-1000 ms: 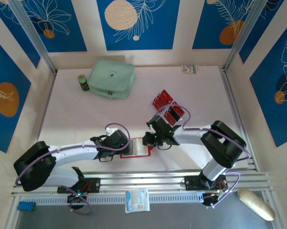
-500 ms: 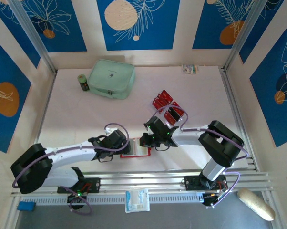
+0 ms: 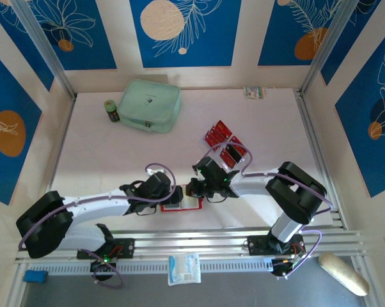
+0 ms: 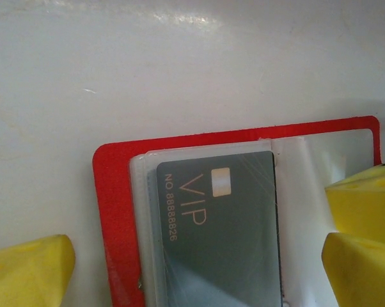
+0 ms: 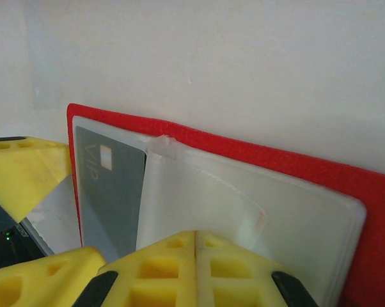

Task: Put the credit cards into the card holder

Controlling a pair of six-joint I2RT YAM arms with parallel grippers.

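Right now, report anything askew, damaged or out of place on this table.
Nothing looks damaged or spilled. The card holder lies open and flat, with one grey card sitting straight in its clear pocket. The remaining credit cards stand in neat, slanted rows in a clear rack farther back on the table.

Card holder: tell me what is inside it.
The open card holder has one grey VIP card in a clear pocket. The pocket beside it looks empty where visible; the shut right hand covers its near edge. Anything under the card is hidden.
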